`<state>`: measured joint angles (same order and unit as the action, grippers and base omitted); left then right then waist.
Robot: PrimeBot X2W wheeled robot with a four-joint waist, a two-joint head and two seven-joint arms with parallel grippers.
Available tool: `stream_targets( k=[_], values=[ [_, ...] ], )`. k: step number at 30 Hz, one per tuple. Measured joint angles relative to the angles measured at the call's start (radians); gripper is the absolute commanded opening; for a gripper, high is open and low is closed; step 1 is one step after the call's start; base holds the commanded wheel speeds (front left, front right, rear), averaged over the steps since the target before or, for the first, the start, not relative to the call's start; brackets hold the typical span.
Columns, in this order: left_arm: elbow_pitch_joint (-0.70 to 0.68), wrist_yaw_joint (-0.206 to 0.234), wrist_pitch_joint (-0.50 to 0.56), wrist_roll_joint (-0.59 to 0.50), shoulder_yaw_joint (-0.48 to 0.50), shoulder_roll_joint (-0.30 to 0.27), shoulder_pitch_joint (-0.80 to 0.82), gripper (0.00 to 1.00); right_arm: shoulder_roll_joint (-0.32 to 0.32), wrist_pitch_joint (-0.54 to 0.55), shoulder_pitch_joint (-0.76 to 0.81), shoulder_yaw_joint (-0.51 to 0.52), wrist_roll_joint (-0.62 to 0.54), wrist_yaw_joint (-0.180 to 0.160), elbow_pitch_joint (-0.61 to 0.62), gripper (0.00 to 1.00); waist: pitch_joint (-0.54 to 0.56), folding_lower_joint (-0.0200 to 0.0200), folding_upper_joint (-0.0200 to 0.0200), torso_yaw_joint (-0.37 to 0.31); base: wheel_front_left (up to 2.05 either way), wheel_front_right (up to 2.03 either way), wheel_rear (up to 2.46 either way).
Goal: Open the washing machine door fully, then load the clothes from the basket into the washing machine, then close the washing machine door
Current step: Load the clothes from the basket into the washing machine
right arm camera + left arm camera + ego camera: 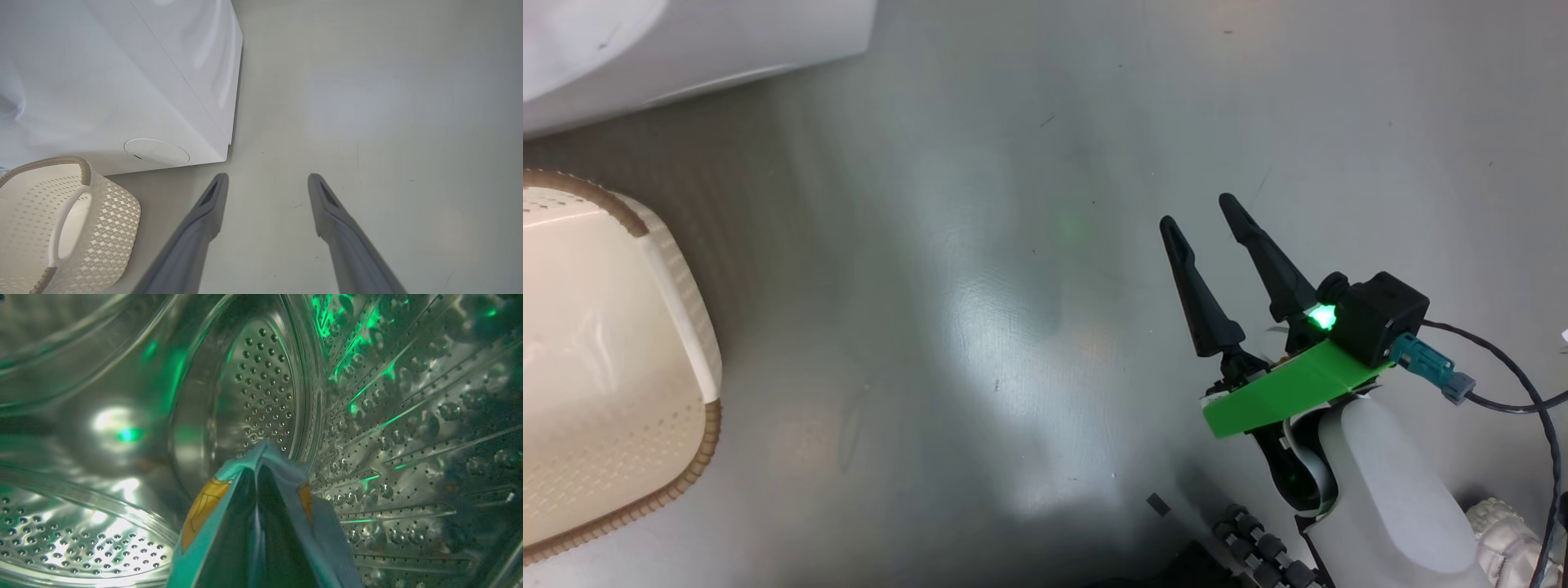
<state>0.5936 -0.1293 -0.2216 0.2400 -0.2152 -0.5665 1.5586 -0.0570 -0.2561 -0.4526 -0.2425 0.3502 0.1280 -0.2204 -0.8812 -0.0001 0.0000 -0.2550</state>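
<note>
- Left gripper [258, 465] clenched on the clothes [204, 506], deep inside the drum [261, 375] of the washing machine [102, 81].
- Right gripper [1196, 209] released, empty, above the floor [1013, 327] off the washing machine's front corner.
- Basket [678, 269] on that floor, just before the washing machine's front.
- Loading step, seemingly; next, release the fabric low in the drum and back out without snagging it.
- Smooth grey floor, glossy with light patches.
</note>
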Motion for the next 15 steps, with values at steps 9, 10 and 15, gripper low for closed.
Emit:
stream_targets(
  k=[9,10,15],
  values=[
    [0.158,0.0,-0.018,0.059,-0.003,-0.004,0.015,1.0,0.0,0.0,0.0,0.003,0.004,0.0,-0.008,1.0,0.024,0.0,0.0,0.008,0.0,0.0,0.0],
    [0.171,0.0,-0.018,0.064,-0.003,-0.004,0.015,1.0,0.0,0.0,0.0,0.007,0.004,0.0,-0.01,1.0,0.027,0.0,0.0,0.011,0.0,0.0,0.0],
    [0.216,0.0,-0.018,0.108,0.001,0.013,-0.013,1.0,0.0,0.0,0.0,0.028,-0.002,0.0,-0.011,1.0,0.052,0.0,0.0,0.027,0.0,0.0,0.0]
  ],
)
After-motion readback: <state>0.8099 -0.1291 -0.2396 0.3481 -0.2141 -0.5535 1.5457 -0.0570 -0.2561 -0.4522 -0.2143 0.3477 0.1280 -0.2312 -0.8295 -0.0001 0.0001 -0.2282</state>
